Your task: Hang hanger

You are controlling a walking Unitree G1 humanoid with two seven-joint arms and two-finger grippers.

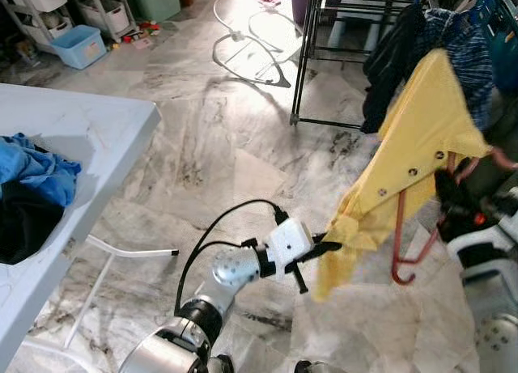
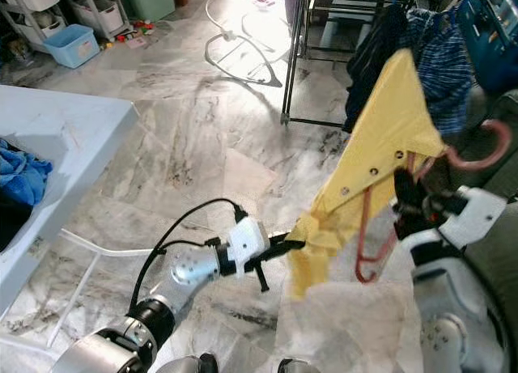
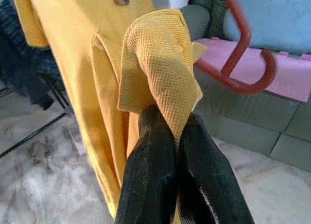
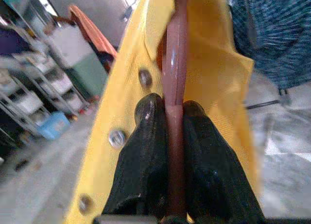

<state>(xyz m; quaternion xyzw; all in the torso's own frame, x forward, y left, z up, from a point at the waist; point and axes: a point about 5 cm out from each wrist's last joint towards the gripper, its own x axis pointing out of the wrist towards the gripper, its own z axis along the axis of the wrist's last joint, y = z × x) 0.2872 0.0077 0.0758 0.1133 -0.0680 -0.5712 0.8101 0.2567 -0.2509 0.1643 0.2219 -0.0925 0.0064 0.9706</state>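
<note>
A yellow shirt (image 1: pixel 417 142) with metal snaps hangs on a red-brown plastic hanger (image 1: pixel 399 239), held up in the air at the right. My right gripper (image 4: pixel 166 110) is shut on the hanger's bar (image 4: pixel 175 63), with the hook (image 2: pixel 484 150) sticking out beyond it. My left gripper (image 1: pixel 333 245) is shut on the shirt's lower corner (image 3: pixel 163 63), pulling the cloth out sideways. Behind stands a black clothes rack (image 1: pixel 320 57) with dark and blue plaid garments (image 1: pixel 469 53) on it.
A white table (image 1: pixel 73 138) at the left carries blue and black clothes (image 1: pixel 32 183). A white tubular frame stands on the marble floor, and the table has a white leg. Storage drawers and a blue bin (image 1: pixel 78 45) stand far left. A grey sofa (image 3: pixel 243 122) is near.
</note>
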